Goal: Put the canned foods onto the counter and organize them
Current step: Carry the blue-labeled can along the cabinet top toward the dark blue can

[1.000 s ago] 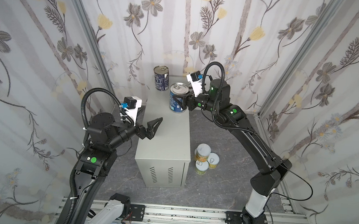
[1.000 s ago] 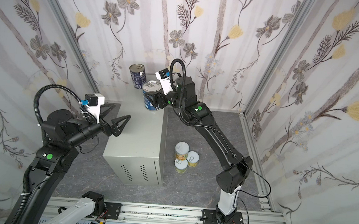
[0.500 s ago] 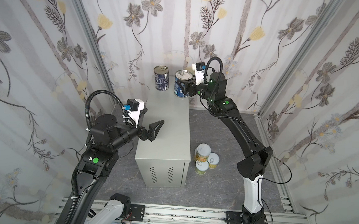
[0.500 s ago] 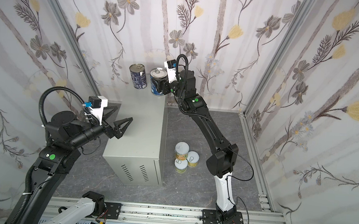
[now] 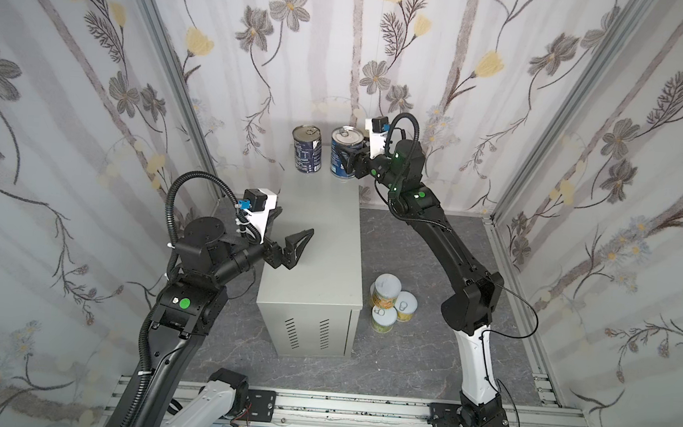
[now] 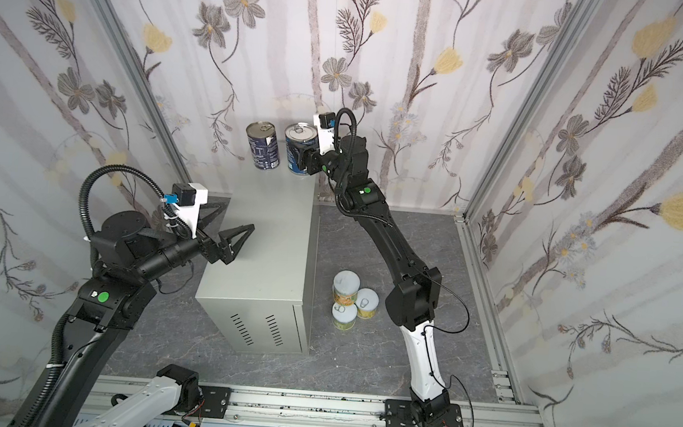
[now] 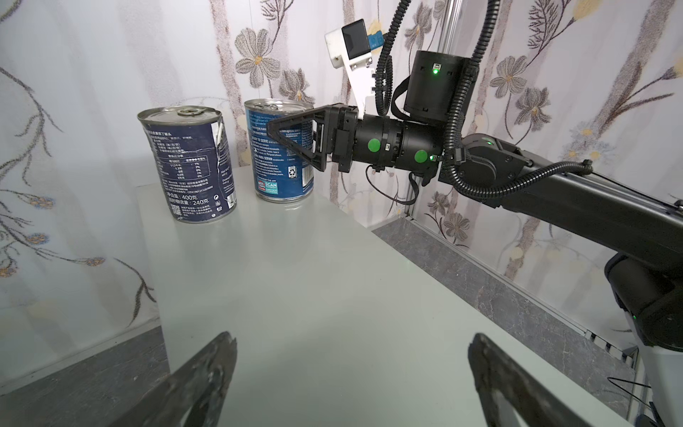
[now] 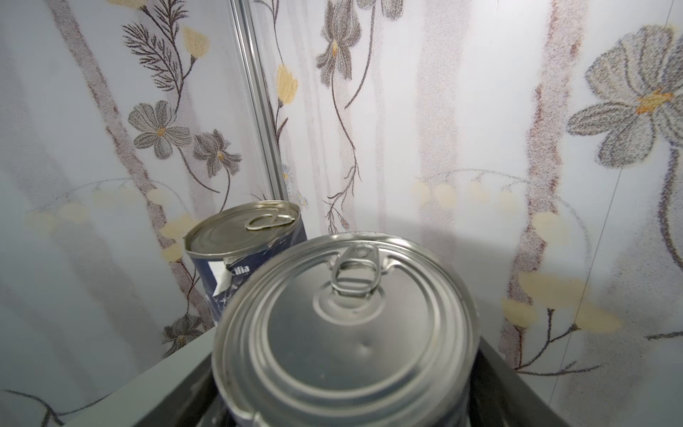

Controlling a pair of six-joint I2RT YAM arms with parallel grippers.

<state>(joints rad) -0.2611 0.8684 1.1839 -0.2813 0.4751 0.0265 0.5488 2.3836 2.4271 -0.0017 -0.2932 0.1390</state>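
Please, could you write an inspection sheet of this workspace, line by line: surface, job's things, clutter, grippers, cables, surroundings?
Surface: light-grey metal cabinet counter, its flat top mostly bare.
Job's things: two tall tins with dark blue labels stand upright at the top's far end, the free tin and the gripped tin; short yellow-green tins are clustered on the floor beside the counter, three showing.
Clutter: nothing seen.
Grippers: left gripper open, empty, above the counter; right gripper shut on the gripped tin.
Cables: black corrugated hoses loop on both arms; thin black wire hangs by the right arm.
Surroundings: floral wall panels, dark marbled floor, aluminium rail in front.
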